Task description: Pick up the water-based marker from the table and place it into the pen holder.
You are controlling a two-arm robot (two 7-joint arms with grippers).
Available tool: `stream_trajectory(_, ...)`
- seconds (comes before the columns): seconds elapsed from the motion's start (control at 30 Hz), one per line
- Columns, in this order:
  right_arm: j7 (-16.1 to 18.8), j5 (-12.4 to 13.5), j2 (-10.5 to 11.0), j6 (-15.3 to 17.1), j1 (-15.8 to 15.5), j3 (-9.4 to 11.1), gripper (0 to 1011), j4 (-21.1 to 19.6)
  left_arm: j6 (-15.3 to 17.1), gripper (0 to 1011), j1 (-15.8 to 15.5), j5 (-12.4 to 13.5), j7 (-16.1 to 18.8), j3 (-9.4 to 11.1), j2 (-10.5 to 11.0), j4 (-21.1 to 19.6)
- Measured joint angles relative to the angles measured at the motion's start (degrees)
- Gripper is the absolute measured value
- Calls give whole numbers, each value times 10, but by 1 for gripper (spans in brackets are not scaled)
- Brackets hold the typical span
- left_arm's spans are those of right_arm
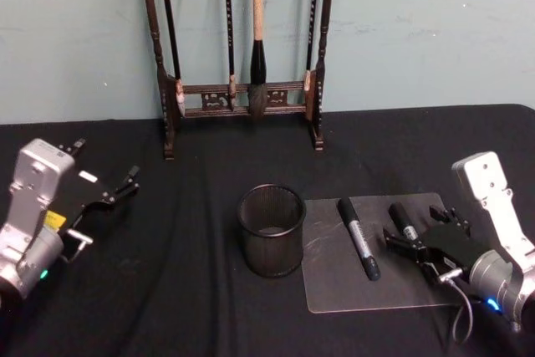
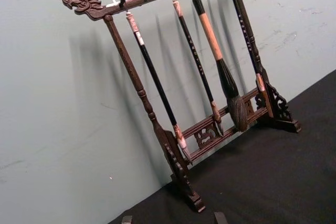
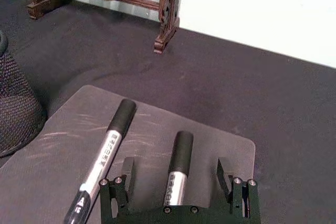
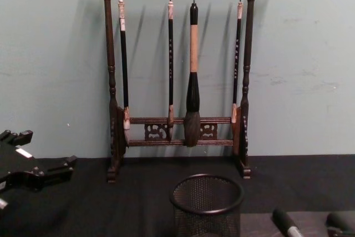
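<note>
Two black-capped, silver-barrelled markers lie on a grey mat [image 1: 334, 277]. One marker [image 1: 358, 238] [image 3: 107, 148] rests mid-mat, right of the pen holder. The other marker [image 1: 404, 221] [image 3: 180, 163] lies at the mat's right side, between the spread fingers of my right gripper [image 1: 420, 232] [image 3: 176, 170], which is open, low over the mat and not gripping. The pen holder [image 1: 270, 230] [image 4: 206, 203], a black mesh cup, stands upright just left of the mat, and no marker shows inside it. My left gripper [image 1: 104, 206] [image 4: 39, 173] is open at the far left, away from all this.
A tall dark wooden brush rack [image 1: 242, 94] [image 2: 173, 129] [image 4: 177, 131] with several hanging brushes stands at the table's back by the wall. Black cloth [image 1: 167, 290] covers the table between the left arm and the pen holder.
</note>
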Motion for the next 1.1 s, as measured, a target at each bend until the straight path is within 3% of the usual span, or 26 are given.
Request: stream_trajectory(1.1, 34, -36, -38, 20, -20, 36, 1002, 10, 0, 1009, 0, 0, 0, 0, 0, 0)
